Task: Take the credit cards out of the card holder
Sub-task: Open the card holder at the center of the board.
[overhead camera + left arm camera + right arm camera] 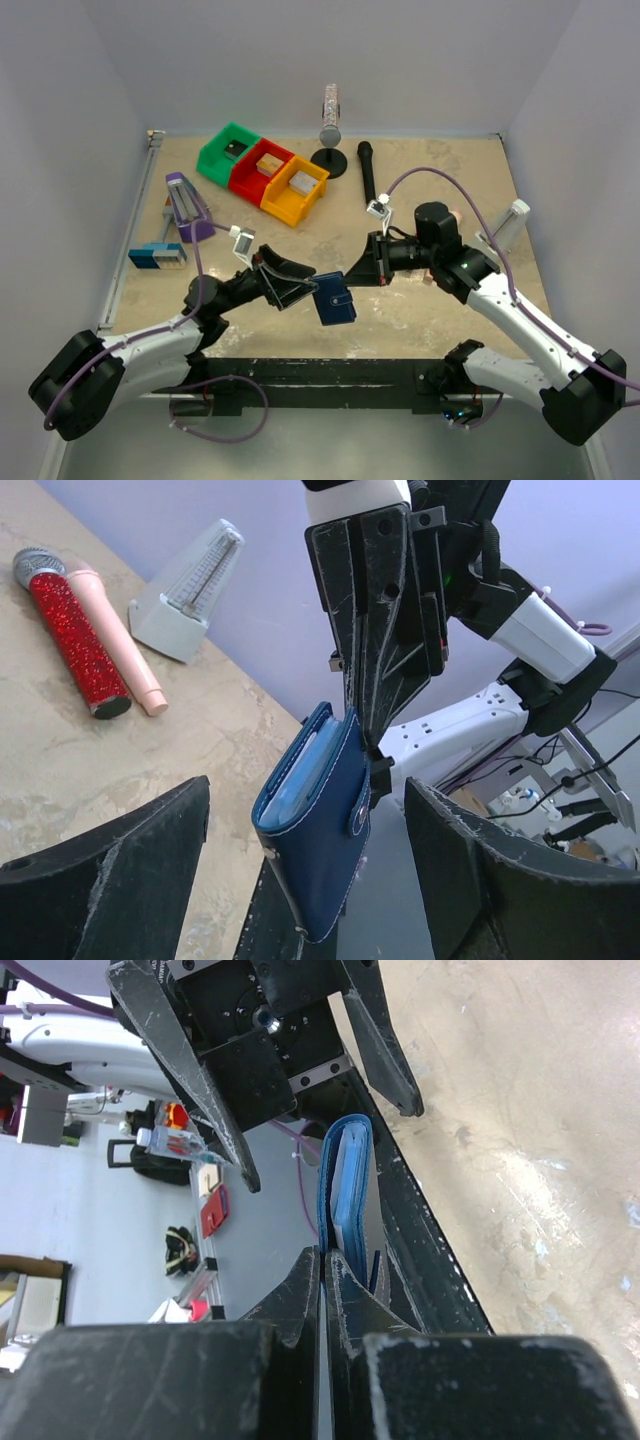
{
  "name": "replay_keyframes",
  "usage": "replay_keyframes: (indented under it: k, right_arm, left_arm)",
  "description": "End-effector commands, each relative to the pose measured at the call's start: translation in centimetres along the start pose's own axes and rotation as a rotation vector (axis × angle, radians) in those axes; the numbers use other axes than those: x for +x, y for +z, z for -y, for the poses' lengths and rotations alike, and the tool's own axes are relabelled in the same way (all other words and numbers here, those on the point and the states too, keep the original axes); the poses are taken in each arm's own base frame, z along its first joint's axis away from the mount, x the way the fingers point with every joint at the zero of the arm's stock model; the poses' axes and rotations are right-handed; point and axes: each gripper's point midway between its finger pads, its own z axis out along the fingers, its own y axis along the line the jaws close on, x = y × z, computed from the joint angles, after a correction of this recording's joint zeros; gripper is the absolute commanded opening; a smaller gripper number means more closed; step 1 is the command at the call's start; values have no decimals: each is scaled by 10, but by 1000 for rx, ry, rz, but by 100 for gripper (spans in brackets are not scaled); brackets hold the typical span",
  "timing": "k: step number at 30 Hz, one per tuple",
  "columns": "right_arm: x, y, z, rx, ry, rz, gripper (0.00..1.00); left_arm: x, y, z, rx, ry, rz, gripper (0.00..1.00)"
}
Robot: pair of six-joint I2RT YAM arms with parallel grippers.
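Note:
The card holder (335,298) is a dark blue wallet held on edge above the table's front edge. My right gripper (357,270) is shut on one flap of it. In the right wrist view the shut fingertips (322,1260) pinch the flap of the card holder (345,1175), which gapes a little and shows light blue pockets. My left gripper (292,282) is open, one finger on each side of the card holder (315,820), not touching it. The snap tab (357,815) lies on the wallet's outer face. No credit card shows clearly; they are hidden inside.
Green (228,152), red (262,170) and yellow (295,190) bins holding small blocks stand at the back left. A purple tool (187,207) and a blue-and-grey block (157,257) lie at the left. A black microphone (367,172), a microphone stand (330,160) and a white metronome (510,225) are behind.

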Motion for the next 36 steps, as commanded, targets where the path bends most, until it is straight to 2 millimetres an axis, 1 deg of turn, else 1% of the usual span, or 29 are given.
replay_keyframes:
  k: [1, 12, 21, 26, 27, 29, 33, 36]
  right_arm:
    - [-18, -4, -34, -101, -77, 31, 0]
    - [-24, -4, -47, -132, -96, 38, 0]
    - [-22, -1, -41, -122, -87, 31, 0]
    - [-22, 0, -38, -116, -85, 28, 0]
    - [-22, 1, -37, -115, -87, 28, 0]
    - [-22, 1, -36, -113, -86, 27, 0]
    - [-21, 2, -34, -109, -82, 22, 0]
    - [-21, 3, -32, -103, -80, 19, 0]
  left_arm:
    - [-13, 9, 25, 108, 45, 12, 82]
    - [-2, 6, 22, 122, 20, -15, 77]
    - [-2, 6, 31, 176, 5, -16, 62]
    - [-1, 5, 35, 202, -10, -19, 49]
    - [-1, 4, 35, 202, -12, -17, 48]
    - [0, 4, 34, 200, -16, -19, 48]
    - [-1, 2, 36, 204, -13, -9, 53]
    - [-4, 1, 41, 214, -5, -2, 54]
